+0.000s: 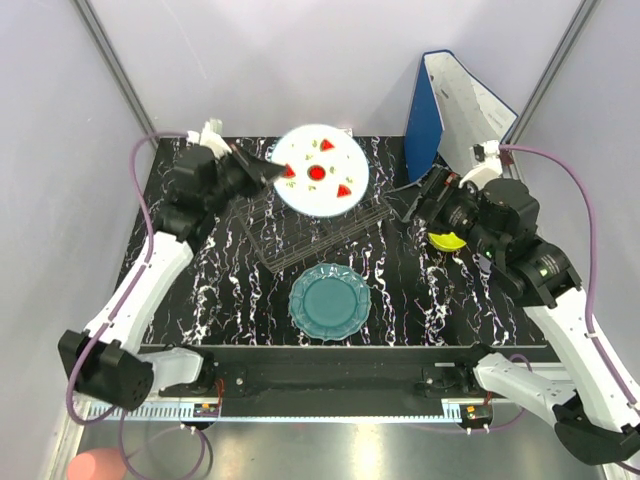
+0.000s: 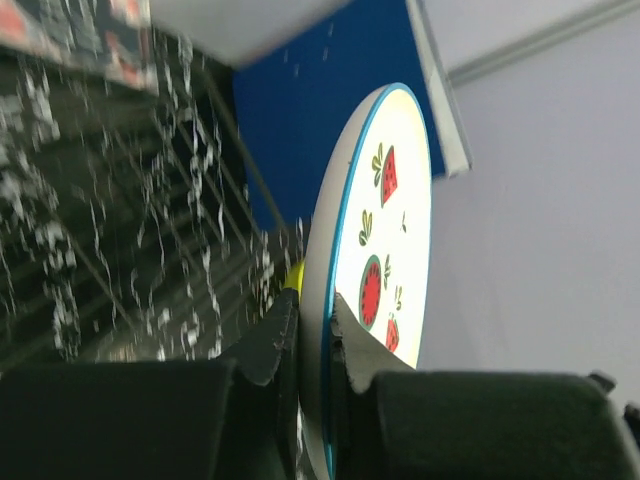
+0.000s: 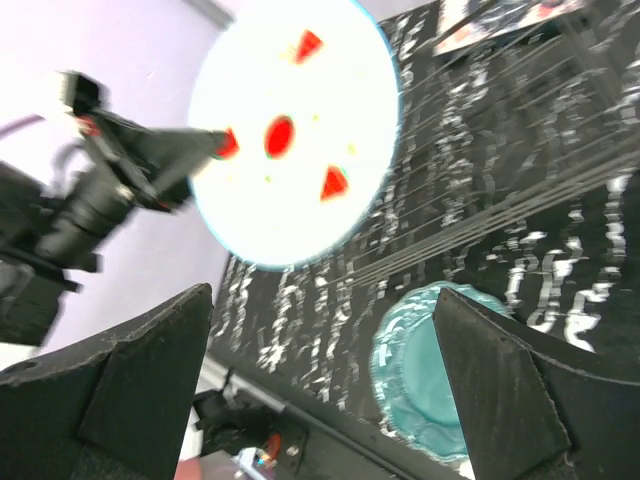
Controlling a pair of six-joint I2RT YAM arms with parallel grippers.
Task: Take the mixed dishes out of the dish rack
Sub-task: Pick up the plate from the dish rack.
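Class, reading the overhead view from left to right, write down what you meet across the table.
left pincer → white watermelon plate → yellow-green bowl

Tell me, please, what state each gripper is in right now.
Left gripper: closed on the rim of the white watermelon plate.
Right gripper: open, holding nothing.
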